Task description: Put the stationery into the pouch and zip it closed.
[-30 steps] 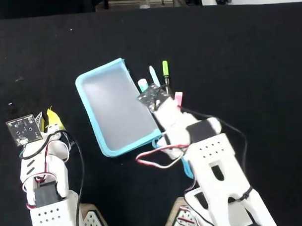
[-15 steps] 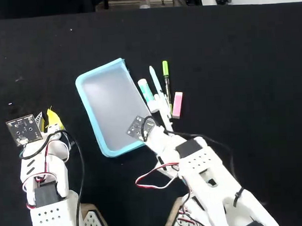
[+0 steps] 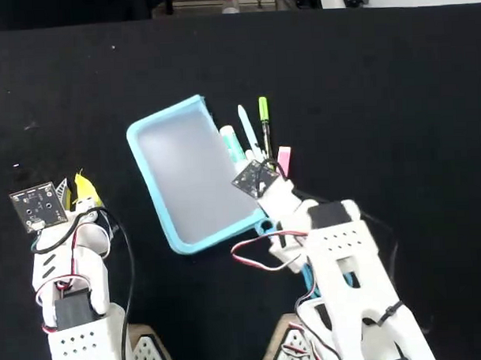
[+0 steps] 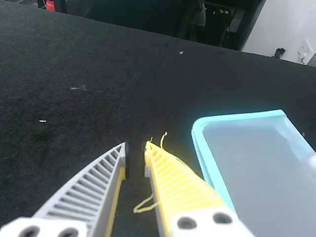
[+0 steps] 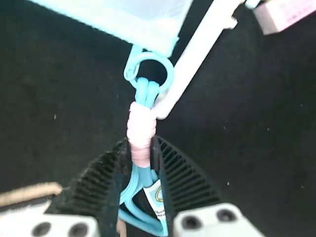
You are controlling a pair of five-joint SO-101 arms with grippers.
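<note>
pouch (image 3: 194, 175) lies flat on the table (image 3: 379, 80), pale blue, long side slanted. none of the stationery is in it yet. all five pieces sit just beside its long edge on the side away from the left gripper (image 4: 136, 148): teal-capped stick (image 3: 231, 142) touching the edge, then white pen (image 3: 246, 123), pale blue pen, green pen (image 3: 264, 120), pink eraser (image 3: 284, 159).

right gripper (image 5: 140, 146) is at the pouch's near corner, clamped on the zip cord (image 5: 141, 123), pink wrap between the pads. the white pen runs right beside the cord's ring.

left gripper is well apart from the pouch, jaws nearly together, holding nothing.

risks: nothing pins the pouch, so a tug on the cord would likely drag it whole instead of running the zip. the cord may slip. the pen could get swept aside. can't tell if the zip is open.
</note>
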